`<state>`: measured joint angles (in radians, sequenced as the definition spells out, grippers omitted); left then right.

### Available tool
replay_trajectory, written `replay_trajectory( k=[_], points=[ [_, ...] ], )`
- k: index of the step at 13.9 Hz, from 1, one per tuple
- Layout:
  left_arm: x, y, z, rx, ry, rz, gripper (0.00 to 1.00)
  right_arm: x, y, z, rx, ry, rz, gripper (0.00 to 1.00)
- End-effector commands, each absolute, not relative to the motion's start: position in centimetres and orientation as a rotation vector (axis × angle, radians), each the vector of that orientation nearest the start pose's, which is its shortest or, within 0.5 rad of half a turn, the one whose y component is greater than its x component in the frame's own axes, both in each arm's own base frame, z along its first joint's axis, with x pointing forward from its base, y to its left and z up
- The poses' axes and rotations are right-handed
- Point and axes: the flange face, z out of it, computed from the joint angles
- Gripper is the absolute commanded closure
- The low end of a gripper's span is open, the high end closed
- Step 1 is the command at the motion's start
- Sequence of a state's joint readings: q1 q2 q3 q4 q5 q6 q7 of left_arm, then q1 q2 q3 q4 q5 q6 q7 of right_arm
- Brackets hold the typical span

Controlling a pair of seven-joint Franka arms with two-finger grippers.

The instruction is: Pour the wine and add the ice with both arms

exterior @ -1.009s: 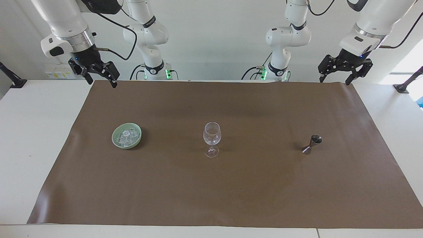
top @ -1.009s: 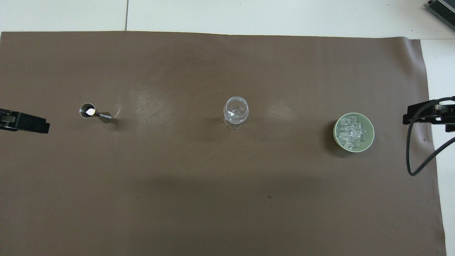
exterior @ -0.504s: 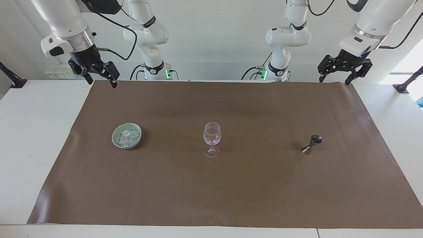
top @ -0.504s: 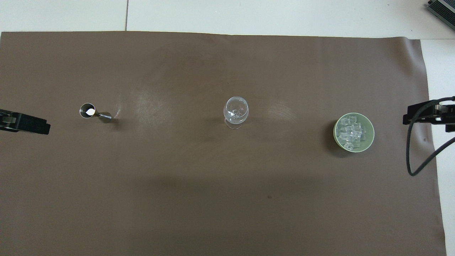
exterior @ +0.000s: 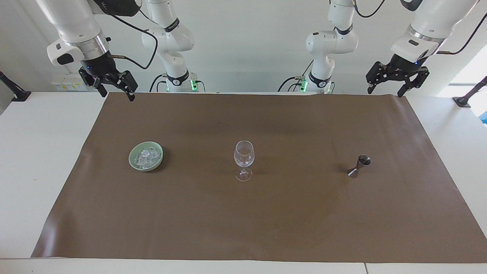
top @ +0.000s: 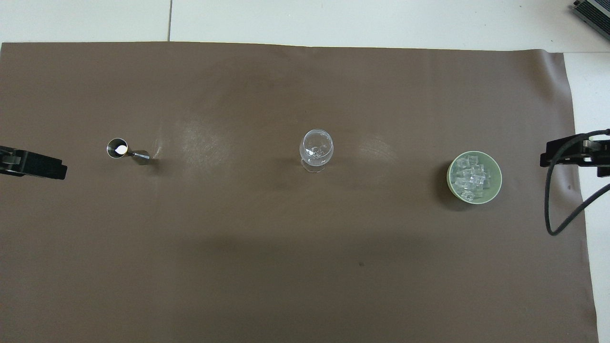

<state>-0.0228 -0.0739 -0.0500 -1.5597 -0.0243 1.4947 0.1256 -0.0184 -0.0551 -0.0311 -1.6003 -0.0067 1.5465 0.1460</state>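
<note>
A small dark metal jigger (exterior: 359, 166) stands toward the left arm's end of the brown mat; no liquid shows in it, and it also shows in the overhead view (top: 126, 151). A clear stemmed wine glass (exterior: 244, 160) (top: 316, 150) stands upright mid-mat. A pale green bowl (exterior: 131, 156) (top: 498, 177) with a heap of clear ice cubes (exterior: 146, 156) (top: 470, 179) sits toward the right arm's end. My left gripper (exterior: 384, 94) (top: 35, 165) hangs open and empty over the mat's end on its side. My right gripper (exterior: 118, 97) (top: 569, 153) hangs open and empty over the mat's other end.
The brown mat (exterior: 304, 125) covers most of the white table (exterior: 34, 152). A black cable (top: 553, 209) loops down from the right wrist. A dark device (top: 593, 12) lies at the table's farthest corner on the right arm's side.
My left gripper has not moved. The right gripper, jigger, glass and bowl have not moved.
</note>
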Motion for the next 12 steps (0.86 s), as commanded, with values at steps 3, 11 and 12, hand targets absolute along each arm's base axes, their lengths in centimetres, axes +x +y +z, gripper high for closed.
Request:
replay_trajectory(
  k=[3, 11, 12],
  points=[
    [53.37, -4.24, 66.72, -3.154, 0.330, -0.009, 0.00, 52.70, -2.72, 63.84, -3.142, 0.261, 0.004, 0.00],
    [53.68, -4.32, 66.18, -3.152, 0.329, -0.026, 0.00, 52.70, -2.72, 63.84, -3.142, 0.261, 0.004, 0.00],
    [53.68, -4.32, 66.11, -3.152, 0.329, -0.023, 0.00, 52.70, -2.72, 63.84, -3.142, 0.261, 0.004, 0.00]
  ],
)
